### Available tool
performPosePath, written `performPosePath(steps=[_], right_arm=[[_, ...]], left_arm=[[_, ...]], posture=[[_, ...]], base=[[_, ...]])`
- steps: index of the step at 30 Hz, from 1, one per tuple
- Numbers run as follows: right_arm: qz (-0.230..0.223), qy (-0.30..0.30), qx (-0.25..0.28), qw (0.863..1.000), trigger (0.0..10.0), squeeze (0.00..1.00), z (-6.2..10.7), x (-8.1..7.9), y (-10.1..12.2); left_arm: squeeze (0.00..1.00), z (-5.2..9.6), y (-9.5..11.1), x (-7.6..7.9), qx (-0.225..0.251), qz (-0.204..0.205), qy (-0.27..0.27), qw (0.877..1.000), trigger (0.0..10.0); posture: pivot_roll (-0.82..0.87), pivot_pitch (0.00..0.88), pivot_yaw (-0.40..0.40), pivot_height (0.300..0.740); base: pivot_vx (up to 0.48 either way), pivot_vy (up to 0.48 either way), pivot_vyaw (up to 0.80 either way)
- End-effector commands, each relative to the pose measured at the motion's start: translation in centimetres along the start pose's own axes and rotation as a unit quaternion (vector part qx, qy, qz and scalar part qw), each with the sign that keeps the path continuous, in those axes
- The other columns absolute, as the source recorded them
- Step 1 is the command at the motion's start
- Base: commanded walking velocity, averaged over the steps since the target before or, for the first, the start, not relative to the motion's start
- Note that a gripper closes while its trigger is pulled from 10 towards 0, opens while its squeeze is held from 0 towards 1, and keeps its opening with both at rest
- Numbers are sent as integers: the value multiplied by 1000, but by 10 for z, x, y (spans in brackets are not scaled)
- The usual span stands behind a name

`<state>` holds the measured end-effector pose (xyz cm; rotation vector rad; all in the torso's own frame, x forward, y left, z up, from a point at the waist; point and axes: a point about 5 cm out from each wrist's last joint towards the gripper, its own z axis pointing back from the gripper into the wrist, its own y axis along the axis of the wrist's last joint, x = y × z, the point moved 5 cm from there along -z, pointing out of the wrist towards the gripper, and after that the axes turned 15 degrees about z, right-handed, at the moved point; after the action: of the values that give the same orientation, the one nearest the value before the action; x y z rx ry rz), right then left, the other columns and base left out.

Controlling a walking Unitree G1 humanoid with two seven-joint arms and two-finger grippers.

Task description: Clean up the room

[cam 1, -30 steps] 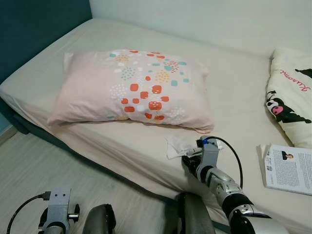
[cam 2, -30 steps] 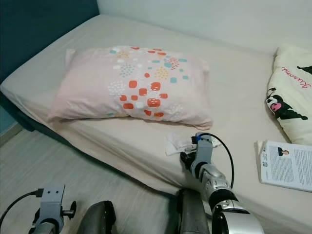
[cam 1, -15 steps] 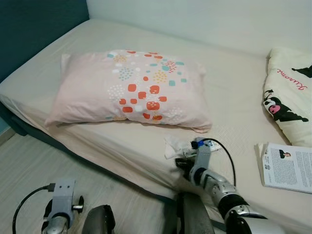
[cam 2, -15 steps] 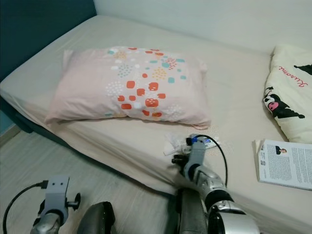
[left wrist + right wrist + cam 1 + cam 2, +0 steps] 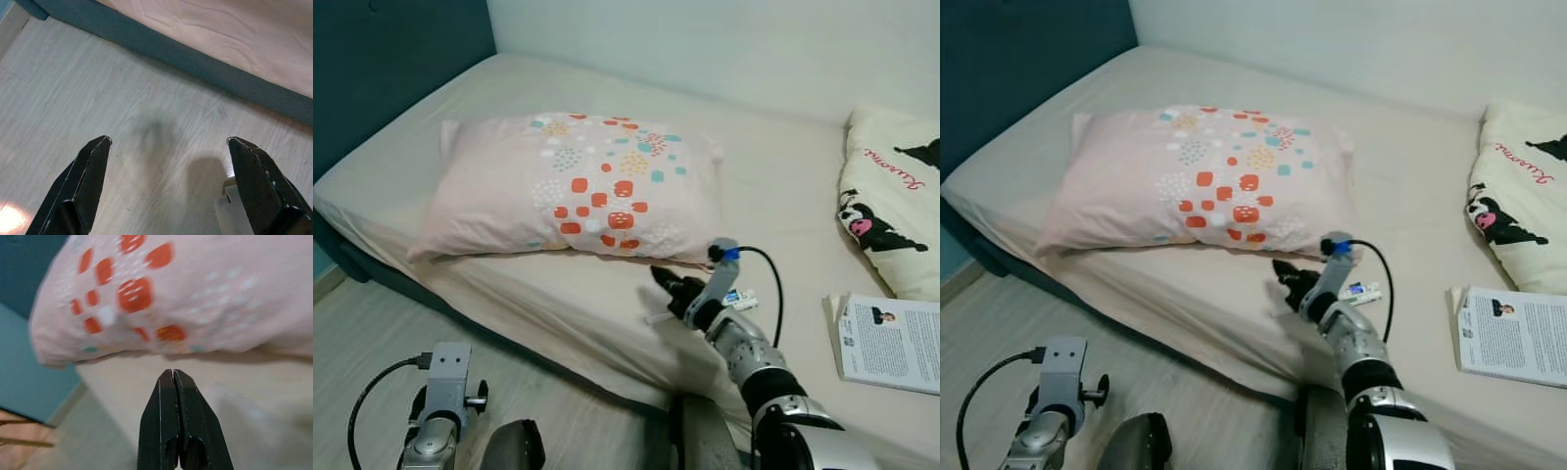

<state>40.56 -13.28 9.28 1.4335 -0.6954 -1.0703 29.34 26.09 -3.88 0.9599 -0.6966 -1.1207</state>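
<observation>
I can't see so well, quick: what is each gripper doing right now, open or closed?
Left gripper: open, holding nothing, above the floor.
Right gripper: closed, nothing visible between its fingers, above the bed.

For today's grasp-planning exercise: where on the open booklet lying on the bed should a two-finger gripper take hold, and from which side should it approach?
Probably the booklet's near edge, approached from the floor side of the bed. It lies flat and thin on soft sheet, close to the mattress edge, so one finger could press in and slip under it. The right gripper, fingers shut, is nearest.
</observation>
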Motion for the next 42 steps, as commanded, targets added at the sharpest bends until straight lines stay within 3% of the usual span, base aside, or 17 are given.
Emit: performPosePath(steps=[1,4,5,7,8,9,12,14,18,20,25,31,32,33,34,35,42], right_arm=[[50,-44,-30,997,0,0,4,17,-2],[89,-77,-67,991,392,0,10,30,-9],[125,-103,-97,982,10000,0,19,43,-17],[145,-120,-109,976,10000,35,25,52,-20],[157,-131,-111,973,10000,396,31,58,-21],[171,-156,-123,965,10000,1000,38,68,-22],[174,-177,-130,960,10000,1000,44,76,-24],[144,-242,-159,946,10000,1000,60,97,-31],[124,-265,-166,942,10000,1000,66,103,-33],[74,-301,-162,937,10000,1000,70,108,-35],[6,-319,-149,936,10000,1000,66,102,-39],[-108,-306,-163,932,10000,1000,57,78,-61],[-132,-302,-165,930,10000,835,55,74,-65],[-132,-302,-165,930,10000,835,55,74,-65],[-144,-299,-166,928,10000,224,54,71,-68],[-154,-300,-166,926,10000,0,53,70,-68],[-160,-312,-163,922,10000,0,54,74,-64]], left_arm=[[0,2,-10,3,-21,-1,-1,1000,10000],[0,2,-10,5,-22,-1,-3,1000,10000],[0,1,-11,7,-23,-1,-5,1000,10000],[0,1,-11,8,-24,-1,-7,1000,10000],[0,1,-11,10,-25,-1,-9,1000,10000],[0,1,-12,11,-26,-1,-11,1000,10000],[0,2,-13,11,-26,-1,-12,1000,10000],[0,2,-14,12,-29,-1,-15,999,10000],[0,3,-15,12,-30,-2,-15,999,10000],[0,3,-16,12,-31,-3,-17,999,10000],[0,3,-16,12,-31,-5,-19,999,10000],[0,4,-19,14,-33,-11,-25,999,10000],[0,4,-19,15,-32,-13,-27,999,10000],[0,4,-19,15,-32,-13,-27,999,10000],[0,5,-18,16,-31,-15,-29,999,10000],[0,5,-18,16,-30,-17,-31,999,10000],[0,6,-19,14,-28,-23,-32,999,10000]], posture=[[-37,86,-14,549],[-41,86,-14,549],[-42,87,-13,549],[-41,89,-13,549],[-43,90,-14,549],[-46,92,-14,549],[-49,93,-12,549],[-49,97,-12,549],[-49,99,-13,549],[-47,101,-14,549],[-46,103,-14,549],[-51,108,-13,549],[-48,108,-13,549],[-48,108,-13,549],[-47,110,-12,549],[-43,113,-11,549],[-40,128,-5,549]], base=[[0,0,0],[0,0,0],[0,0,0],[0,0,0],[0,0,0],[0,0,0],[0,0,0],[0,0,0],[0,0,0],[0,0,0],[0,0,0],[0,0,0],[0,0,0],[0,0,0],[0,0,0],[0,0,0],[0,0,0]])
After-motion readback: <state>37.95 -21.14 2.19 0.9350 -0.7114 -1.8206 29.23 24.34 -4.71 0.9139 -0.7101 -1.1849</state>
